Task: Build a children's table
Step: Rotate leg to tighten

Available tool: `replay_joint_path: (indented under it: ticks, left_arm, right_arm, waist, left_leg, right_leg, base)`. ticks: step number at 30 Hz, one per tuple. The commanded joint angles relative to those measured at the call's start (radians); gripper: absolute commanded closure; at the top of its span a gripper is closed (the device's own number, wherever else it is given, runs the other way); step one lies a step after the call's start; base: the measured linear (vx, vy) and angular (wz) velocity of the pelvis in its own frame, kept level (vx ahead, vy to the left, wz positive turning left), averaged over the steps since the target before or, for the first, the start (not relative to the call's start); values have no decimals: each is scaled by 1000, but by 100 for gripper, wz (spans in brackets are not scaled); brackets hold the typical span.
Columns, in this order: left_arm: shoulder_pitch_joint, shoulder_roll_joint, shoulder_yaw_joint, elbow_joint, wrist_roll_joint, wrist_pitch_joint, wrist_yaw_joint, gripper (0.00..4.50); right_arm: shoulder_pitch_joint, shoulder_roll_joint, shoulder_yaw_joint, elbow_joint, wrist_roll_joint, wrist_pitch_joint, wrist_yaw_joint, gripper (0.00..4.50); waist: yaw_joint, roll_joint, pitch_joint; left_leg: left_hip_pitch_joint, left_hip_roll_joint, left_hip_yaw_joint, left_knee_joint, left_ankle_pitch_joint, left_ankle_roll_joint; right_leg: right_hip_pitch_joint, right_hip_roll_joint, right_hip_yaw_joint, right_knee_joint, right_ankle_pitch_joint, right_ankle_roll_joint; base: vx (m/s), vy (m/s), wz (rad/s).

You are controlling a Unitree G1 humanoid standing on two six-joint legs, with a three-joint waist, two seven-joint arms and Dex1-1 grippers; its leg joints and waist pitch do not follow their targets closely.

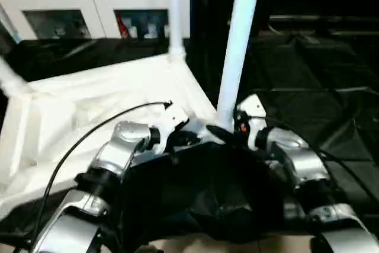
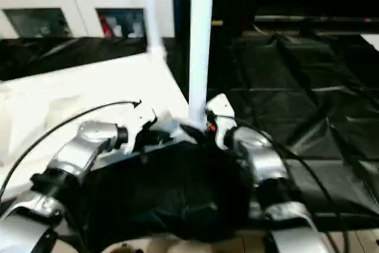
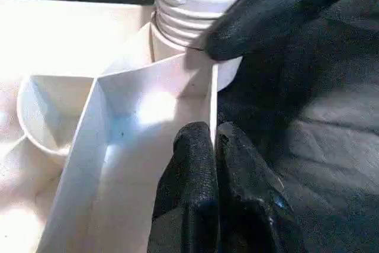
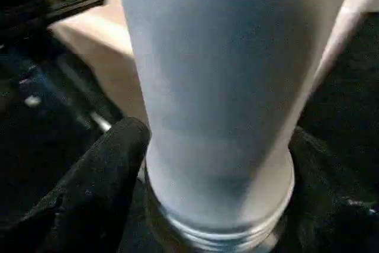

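While the right end effector stands with its fingers spread on either side of a white leg near its threaded base, the left end effector is pinched closed on a rib of the tabletop, which lies underside up at centre left on black sheeting; another leg rises at upper centre, before a white cabinet

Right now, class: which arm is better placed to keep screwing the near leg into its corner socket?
The right. Its gripper straddles the leg at the threads, while the left gripper pinches the tabletop rib, steadying it.
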Motion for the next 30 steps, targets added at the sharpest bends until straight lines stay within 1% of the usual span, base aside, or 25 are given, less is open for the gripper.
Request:
replay_joint_path:
  ticks: [1,2,3,4,5,7,10,12,14,16,17,18,19,20,21,22,23,24,25,26,27,28,29,30]
  left_arm:
    - [-13,-15,-20,-61,-42,-42,-45,450]
    - [-3,8,-27,-67,-34,-48,-70,450]
    - [0,18,-28,-68,-32,-50,-84,450]
    - [2,24,-28,-68,-32,-50,-93,450]
    - [4,28,-27,-70,-32,-48,-98,450]
    - [6,32,-23,-74,-36,-43,-105,450]
    - [8,36,-22,-84,-41,-35,-105,450]
    - [10,35,-20,-87,-43,-33,-104,450]
    - [10,24,-10,-86,-45,-31,-86,450]
    - [6,13,-3,-81,-44,-28,-66,450]
    - [-2,-3,5,-69,-40,-25,-35,450]
    - [-21,-29,17,-43,-33,-22,17,450]
    - [-21,-29,17,-43,-33,-22,17,450]
    - [-40,-56,28,-17,-27,-19,67,450]
    - [-48,-67,33,-7,-26,-16,87,450]
    - [-58,-79,34,5,-24,-13,103,450]
    - [-72,-97,34,25,-13,-10,139,450]
    - [-81,-108,34,39,-5,-8,165,450]
    - [-86,-115,35,47,-1,-6,180,450]
    - [-95,-129,36,58,4,0,203,450]
    - [-112,-156,42,80,10,11,251,450]
    - [-125,-181,51,98,15,21,298,450]
    - [-127,-185,53,100,16,21,307,450]
    - [-139,-206,61,117,19,19,347,450]
  right_arm:
    - [17,5,82,-60,29,21,134,95]
    - [33,-33,105,-96,30,32,197,95]
    - [38,-47,113,-109,30,44,220,95]
    - [40,-54,117,-115,31,52,233,111]
    - [41,-56,118,-118,32,60,237,121]
    - [41,-57,118,-120,34,64,238,132]
    - [42,-55,117,-126,40,73,241,162]
    - [43,-51,116,-129,44,80,242,170]
    - [53,-35,109,-139,51,102,231,175]
    - [55,-18,100,-129,45,97,197,175]
    - [51,5,86,-108,36,92,148,176]
    - [41,43,66,-72,22,83,62,176]
    - [41,43,66,-72,22,83,62,176]
    - [26,77,49,-29,1,84,-33,176]
    - [19,89,43,-10,-9,84,-73,176]
    - [8,107,34,19,-20,73,-128,176]
    - [-11,137,12,62,-29,72,-215,177]
    - [-24,157,-5,89,-29,78,-270,177]
    - [-31,169,-15,104,-28,81,-300,177]
    - [-45,190,-33,130,-25,83,-354,177]
    - [-69,226,-63,175,-23,79,-451,177]
    - [-89,255,-81,209,-28,68,-522,177]
    - [-91,260,-82,213,-30,64,-530,177]
    - [-106,286,-81,233,-44,33,-560,177]
  waist:
    - [2,-12,-66]
    - [4,-10,-65]
    - [6,-12,-66]
    - [7,-13,-65]
    - [6,-12,-65]
    - [7,-14,-65]
    - [7,-16,-64]
    - [7,-16,-65]
    - [9,-18,-67]
    - [8,-17,-67]
    - [7,-19,-66]
    - [5,-18,-65]
    - [1,-18,-62]
    - [1,-19,-63]
    - [-6,-19,-61]
    - [-8,-17,-61]
    - [-13,-17,-59]
    - [-15,-16,-59]
    - [-17,-17,-60]
    - [-17,-13,-61]
    - [-19,-16,-60]
    - [-21,-11,-63]
    - [-21,-11,-64]
    - [-21,-10,-65]
  left_leg:
    - [9,20,4,-62,-167,81]
    - [9,21,4,-63,-166,83]
    - [10,21,3,-61,-162,85]
    - [7,20,4,-62,-156,88]
    - [8,20,4,-62,-158,86]
    - [9,20,4,-62,-166,79]
    - [9,20,4,-63,-172,71]
    - [10,20,4,-63,-166,70]
    - [8,20,3,-61,-142,77]
    - [8,19,4,-60,-137,80]
    - [8,18,5,-61,-144,76]
    - [8,19,4,-62,-147,71]
    - [8,16,4,-64,-162,60]
    - [8,15,2,-64,-167,54]
    - [11,14,2,-67,-193,37]
    - [11,14,2,-68,-196,32]
    - [10,12,1,-70,-205,23]
    - [11,10,1,-70,-212,19]
    - [12,12,0,-71,-216,14]
    - [13,11,0,-69,-211,13]
    - [11,11,0,-71,-210,15]
    - [12,11,1,-69,-194,12]
    - [13,11,0,-70,-185,9]
    - [13,11,1,-68,-187,10]
  right_leg:
    - [55,-43,35,-66,-109,-239]
    - [54,-43,35,-67,-109,-238]
    - [54,-43,35,-66,-105,-237]
    - [55,-43,35,-65,-101,-238]
    - [53,-44,34,-64,-103,-241]
    - [52,-46,35,-66,-119,-244]
    - [52,-46,35,-67,-137,-240]
    - [52,-46,36,-66,-132,-239]
    - [54,-46,35,-62,-101,-241]
    - [52,-46,35,-62,-96,-241]
    - [51,-46,36,-64,-108,-240]
    - [51,-47,36,-64,-115,-240]
    - [49,-48,36,-70,-149,-234]
    - [52,-48,35,-71,-167,-228]
    - [50,-48,35,-76,-218,-214]
    - [49,-48,36,-77,-229,-208]
    - [49,-49,36,-80,-254,-199]
    - [48,-48,36,-83,-272,-193]
    - [48,-49,36,-85,-285,-185]
    - [47,-49,37,-84,-278,-185]
    - [48,-47,36,-84,-272,-181]
    - [46,-47,37,-81,-241,-186]
    - [47,-45,36,-79,-217,-193]
    - [47,-45,36,-78,-204,-197]
  base:
    - [0,0,0]
    - [0,0,0]
    - [0,0,0]
    - [0,0,0]
    - [0,0,0]
    - [0,0,0]
    - [0,0,0]
    - [0,0,0]
    - [0,0,0]
    - [0,0,0]
    - [0,0,0]
    - [0,0,0]
    - [0,0,0]
    - [0,0,0]
    - [0,0,0]
    - [0,0,0]
    - [0,0,0]
    - [0,0,0]
    - [0,0,0]
    - [0,0,0]
    - [0,0,0]
    - [0,0,0]
    - [0,0,0]
    - [0,0,0]
